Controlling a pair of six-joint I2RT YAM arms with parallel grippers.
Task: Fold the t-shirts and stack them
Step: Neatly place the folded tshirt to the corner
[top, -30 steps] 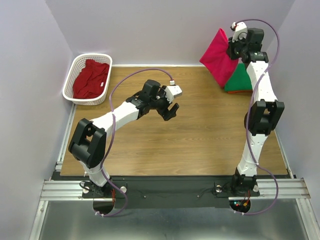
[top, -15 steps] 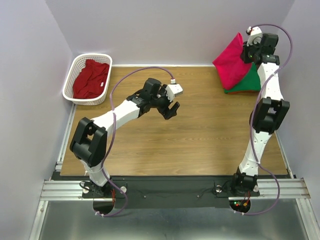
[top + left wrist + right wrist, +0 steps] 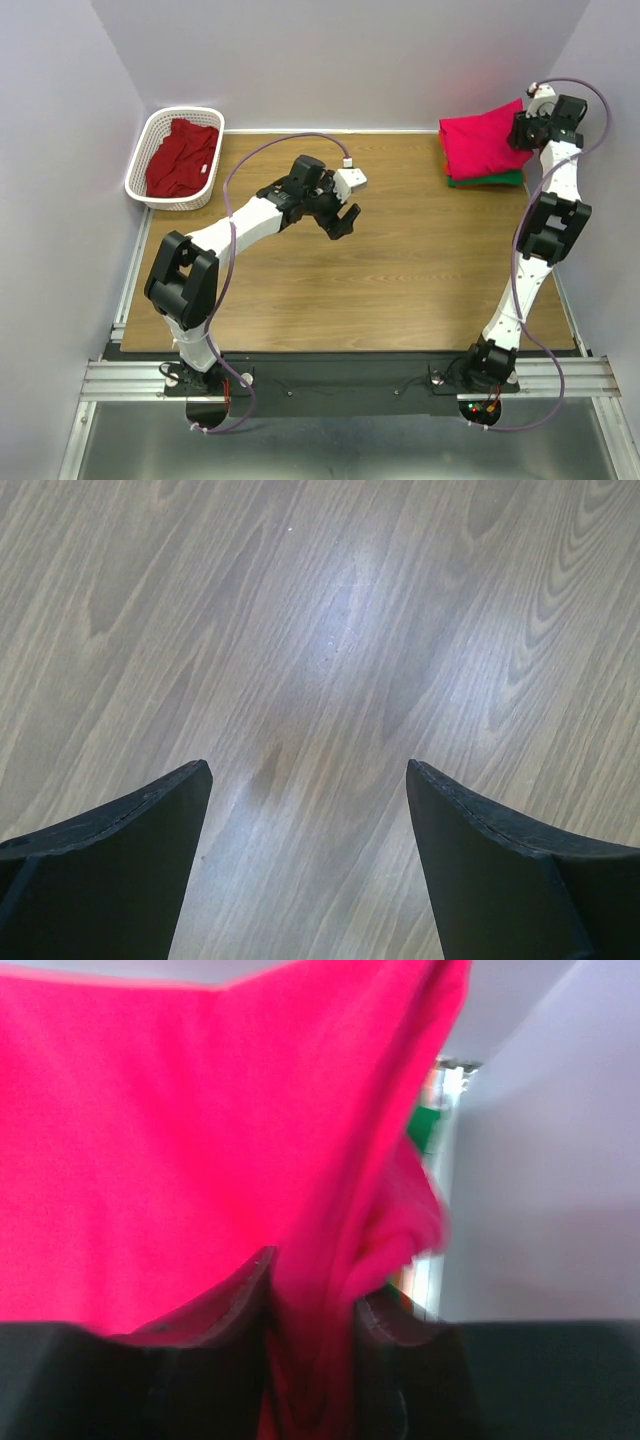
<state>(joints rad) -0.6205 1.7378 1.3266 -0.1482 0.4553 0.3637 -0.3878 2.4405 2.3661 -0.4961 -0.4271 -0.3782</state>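
Observation:
A folded bright pink-red t-shirt (image 3: 482, 141) lies on top of a folded green t-shirt (image 3: 490, 180) at the table's far right corner. My right gripper (image 3: 524, 130) is opening at the pink-red shirt's right edge; in the right wrist view the cloth (image 3: 200, 1140) fills the frame and is still between the fingers (image 3: 215, 1305). A darker crimson t-shirt (image 3: 183, 156) lies crumpled in the white basket (image 3: 139, 160) at the far left. My left gripper (image 3: 340, 222) is open and empty over the bare wood, mid-table. A thin edge of orange cloth shows at the side of the stack.
The side walls stand close to the table on the left and right. The right arm reaches up along the right wall. A purple cable loops over the left arm.
My right gripper has carried the pink-red shirt to the right and down; the shirt went from hanging in the air to lying flat on the green shirt. The left arm has barely moved.

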